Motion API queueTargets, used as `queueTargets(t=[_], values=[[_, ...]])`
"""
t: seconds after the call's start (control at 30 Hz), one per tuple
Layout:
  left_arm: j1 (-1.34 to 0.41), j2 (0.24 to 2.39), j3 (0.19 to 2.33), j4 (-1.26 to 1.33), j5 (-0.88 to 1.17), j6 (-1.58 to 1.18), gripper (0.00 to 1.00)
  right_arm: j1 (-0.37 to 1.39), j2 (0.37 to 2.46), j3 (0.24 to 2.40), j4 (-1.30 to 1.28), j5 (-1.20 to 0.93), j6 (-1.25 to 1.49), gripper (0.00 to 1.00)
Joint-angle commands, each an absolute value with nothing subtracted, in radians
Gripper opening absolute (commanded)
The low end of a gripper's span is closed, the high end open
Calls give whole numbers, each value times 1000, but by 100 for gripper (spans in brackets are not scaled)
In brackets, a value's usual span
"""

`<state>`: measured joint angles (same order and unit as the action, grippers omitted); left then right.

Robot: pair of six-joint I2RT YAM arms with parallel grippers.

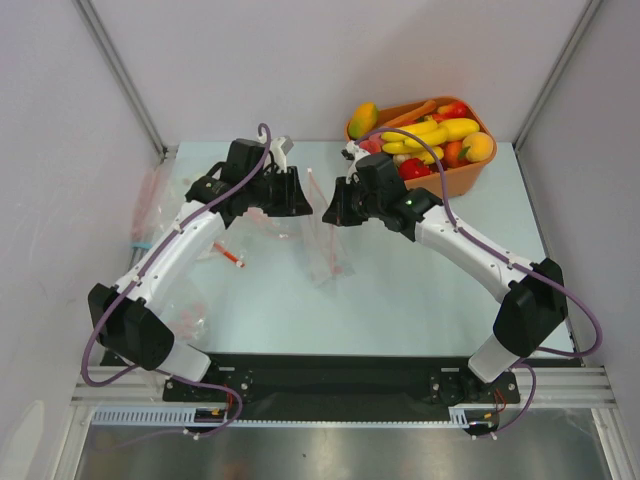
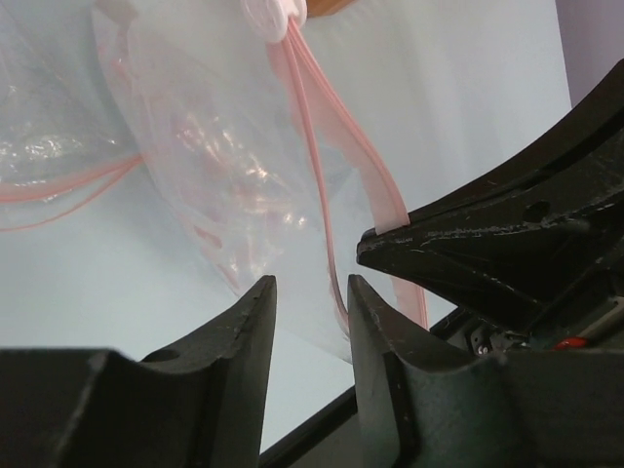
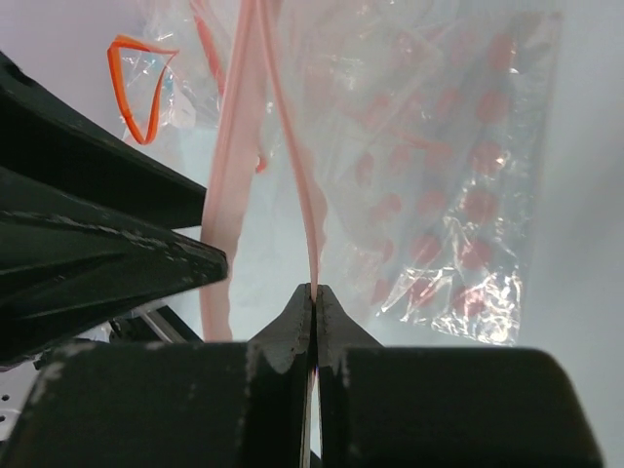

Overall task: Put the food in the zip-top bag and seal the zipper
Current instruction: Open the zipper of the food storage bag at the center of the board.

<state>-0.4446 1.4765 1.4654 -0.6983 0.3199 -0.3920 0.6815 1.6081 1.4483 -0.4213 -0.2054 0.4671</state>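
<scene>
At the near edge both arms are rising from their bases and leaning in toward the middle of the table (image 1: 400,300). Just beyond them the bag (image 1: 328,255) is hanging over mid-table, clear with pink-red dots, its body trailing toward the bases and its mouth being lifted to the grippers.

To its left a second clear bag with an orange-red strip (image 1: 228,258) is lying flat. More clear bags (image 1: 150,205) are bunching at the left edge.

Above the bag, the two grippers are meeting tip to tip. The right gripper (image 3: 314,297) is pinching its fingers tight on one lip of the zipper (image 3: 239,146). The left gripper (image 2: 310,292) is holding its fingers apart. The other pink lip is running down through that gap, close to one finger, though contact is not showing. The two lips are spreading apart here, leaving the mouth parted at this end.

Farther back, in the far right corner, the food (image 1: 430,135) is sitting heaped in an orange tub (image 1: 455,180), well apart from the bag.
</scene>
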Motion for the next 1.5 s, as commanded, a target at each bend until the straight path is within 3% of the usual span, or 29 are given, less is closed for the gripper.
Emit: queueTargets(t=[0.0, 0.3, 0.4, 0.53, 0.63, 1.0, 1.2, 1.47], values=[[-468, 1493, 1442, -689, 319, -377, 41, 690, 1597, 1508, -384, -193, 474, 0], [-494, 1532, 1431, -681, 325, -371, 40, 710, 1602, 1540, -400, -152, 460, 0], [-500, 1537, 1428, -699, 318, -367, 29, 710, 1594, 1537, -399, -130, 459, 0], [-500, 1523, 1471, -754, 244, -350, 6, 704, 1592, 1531, -422, -110, 469, 0], [-502, 1522, 1581, -902, 96, -318, 0, 692, 1597, 1526, -410, -132, 485, 0], [-525, 1413, 1831, -1127, -281, -324, 0, 686, 1686, 1572, -186, -463, 526, 0], [-528, 1548, 1836, -1123, -146, -305, 0, 649, 1704, 1476, -124, -494, 616, 0], [-529, 1632, 1677, -930, 41, -331, 0, 574, 1687, 1364, -248, -341, 595, 4]])
